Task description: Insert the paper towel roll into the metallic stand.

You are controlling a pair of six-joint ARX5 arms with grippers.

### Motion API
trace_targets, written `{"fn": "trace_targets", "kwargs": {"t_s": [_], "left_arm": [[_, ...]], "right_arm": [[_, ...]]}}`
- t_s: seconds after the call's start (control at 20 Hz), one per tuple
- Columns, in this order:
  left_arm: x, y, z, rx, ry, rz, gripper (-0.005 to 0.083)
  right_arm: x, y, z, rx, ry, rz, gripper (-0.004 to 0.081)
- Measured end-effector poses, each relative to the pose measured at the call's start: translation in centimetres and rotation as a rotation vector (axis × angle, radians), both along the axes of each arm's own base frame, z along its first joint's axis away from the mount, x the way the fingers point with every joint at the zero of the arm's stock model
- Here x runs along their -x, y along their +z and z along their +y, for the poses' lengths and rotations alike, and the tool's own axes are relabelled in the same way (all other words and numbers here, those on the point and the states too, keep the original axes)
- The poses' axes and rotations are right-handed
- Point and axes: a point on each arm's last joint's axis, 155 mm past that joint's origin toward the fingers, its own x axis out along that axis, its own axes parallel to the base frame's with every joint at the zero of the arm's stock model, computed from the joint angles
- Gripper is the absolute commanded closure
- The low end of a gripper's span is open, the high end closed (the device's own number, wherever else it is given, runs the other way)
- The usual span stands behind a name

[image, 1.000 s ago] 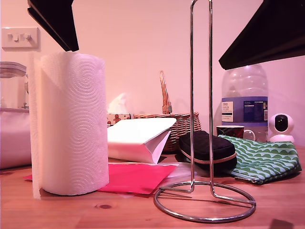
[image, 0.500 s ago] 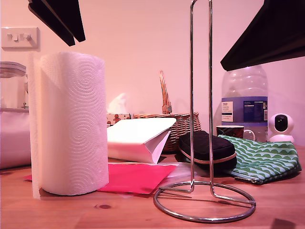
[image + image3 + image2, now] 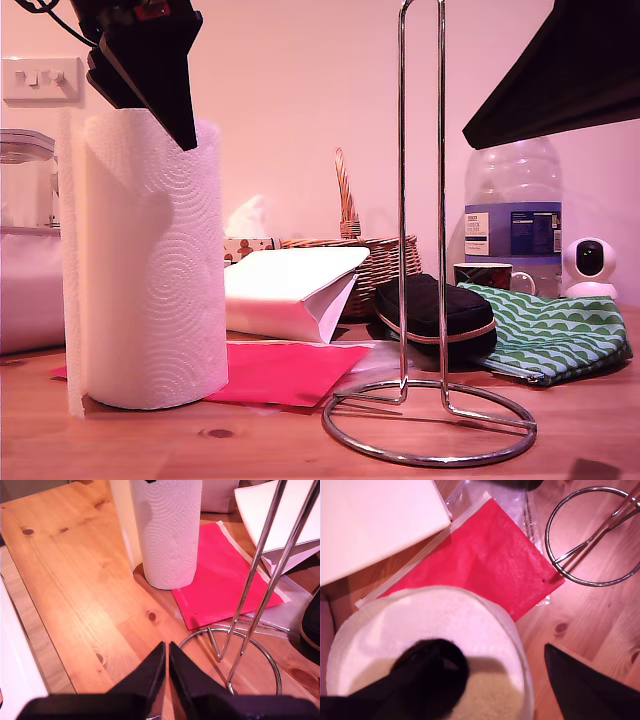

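Paper towel roll [image 3: 150, 265]: stands upright on the desk [image 3: 250, 440] at the exterior view's left, directly beneath my first gripper [image 3: 150, 75], its loose sheet edge hanging down the side toward that view's left.
My first gripper: spread; in the first wrist view one finger [image 3: 427, 675] sits over the top of the roll's middle and the other finger [image 3: 585, 685] hangs outside the roll's wall, so the jaws straddle the wall. Whether either finger touches the paper I cannot tell.
Red sheet [image 3: 290, 372]: flat on the desk beside the roll's foot, just past my first gripper toward the stand.
White paper bag [image 3: 295, 290]: lying behind the red sheet, beyond the roll from my first gripper.
Wicker basket [image 3: 370, 255]: at the back, behind the bag.
Metallic stand [image 3: 421, 200]: upright on the desk, apart from the roll; its ring base [image 3: 235, 655] lies just ahead of and below my second gripper [image 3: 166, 662].
Black pouch [image 3: 435, 315]: behind the stand's post.
My second gripper: pressed together, holding nothing, raised above the bare desk near the ring base.
Water bottle [image 3: 513, 215]: at the back, toward the exterior view's right.
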Motion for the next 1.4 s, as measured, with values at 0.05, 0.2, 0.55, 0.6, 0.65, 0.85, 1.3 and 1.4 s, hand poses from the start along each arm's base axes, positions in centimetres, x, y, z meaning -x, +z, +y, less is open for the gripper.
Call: {"fn": "trace_targets", "kwargs": {"t_s": [0.05, 0.2, 0.55, 0.6, 0.65, 0.85, 1.3, 1.4], "left_arm": [[0.0, -0.1, 0.1, -0.002, 0.003, 0.004, 0.0175], [-0.1, -0.4, 0.2, -0.007, 0.008, 0.013, 0.0367], [0.3, -0.7, 0.4, -0.021, 0.002, 0.029, 0.0789], [0.2, -0.7, 0.4, -0.021, 0.002, 0.029, 0.0789], [0.2, -0.7, 0.5, -0.021, 0.003, 0.029, 0.0789], [0.3, -0.7, 0.4, -0.019, 0.002, 0.034, 0.0789], [0.1, -0.6, 0.5, -0.013, 0.006, 0.029, 0.0789], [-0.1, -0.5, 0.4, -0.009, 0.007, 0.022, 0.0789]], "right_arm": [[0.0, 0.0, 0.0, 0.000, 0.000, 0.000, 0.0769], [-0.1, -0.1, -0.2, 0.004, -0.010, 0.002, 0.0757], [-2.9, -0.6, -3.1, 0.072, -0.159, -0.036, 0.0482], [-2.7, -0.5, -2.8, 0.098, -0.103, -0.074, 0.0513], [-2.3, -0.5, -2.3, 0.119, -0.041, -0.107, 0.0541], [-1.3, -0.6, -1.5, 0.123, 0.061, -0.120, 0.0614], [-2.9, -4.9, -3.4, 0.095, 0.036, -0.081, 0.0614], [-4.1, -6.1, -4.0, 0.120, 0.005, -0.051, 0.0614]]}}
